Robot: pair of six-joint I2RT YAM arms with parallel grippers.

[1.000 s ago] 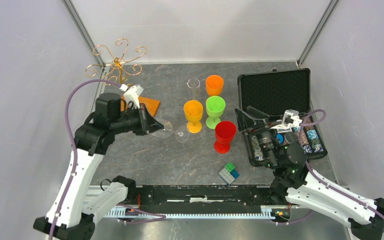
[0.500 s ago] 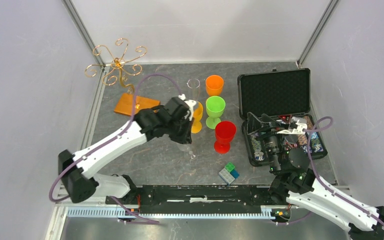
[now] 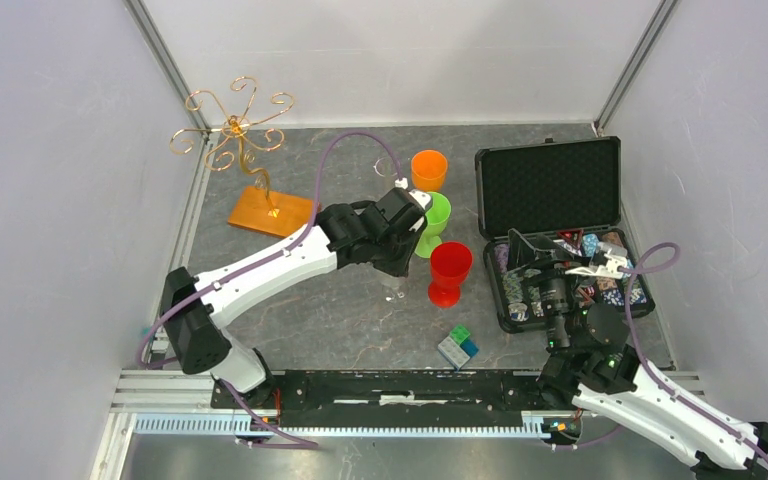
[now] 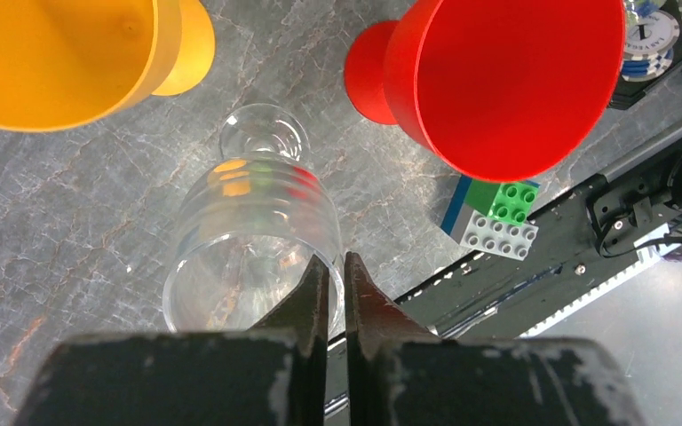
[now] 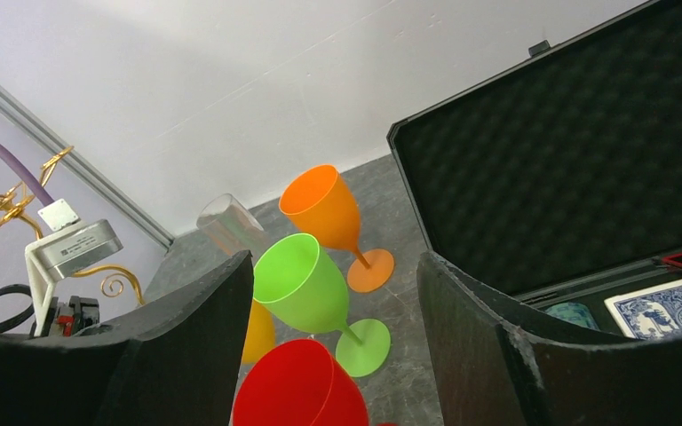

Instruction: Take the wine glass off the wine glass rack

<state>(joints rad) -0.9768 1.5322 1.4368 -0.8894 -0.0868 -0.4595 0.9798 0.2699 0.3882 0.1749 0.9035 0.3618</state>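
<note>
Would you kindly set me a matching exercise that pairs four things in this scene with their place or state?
Things:
1. clear wine glass
2. wine glass rack
3. black case
4. right gripper

Places and states:
A. open, holding nothing
B. at the far left corner of the table
C. rim pinched in the left gripper
D. lid raised

Pairs: 1-C, 2-B, 3-D, 4-A.
</note>
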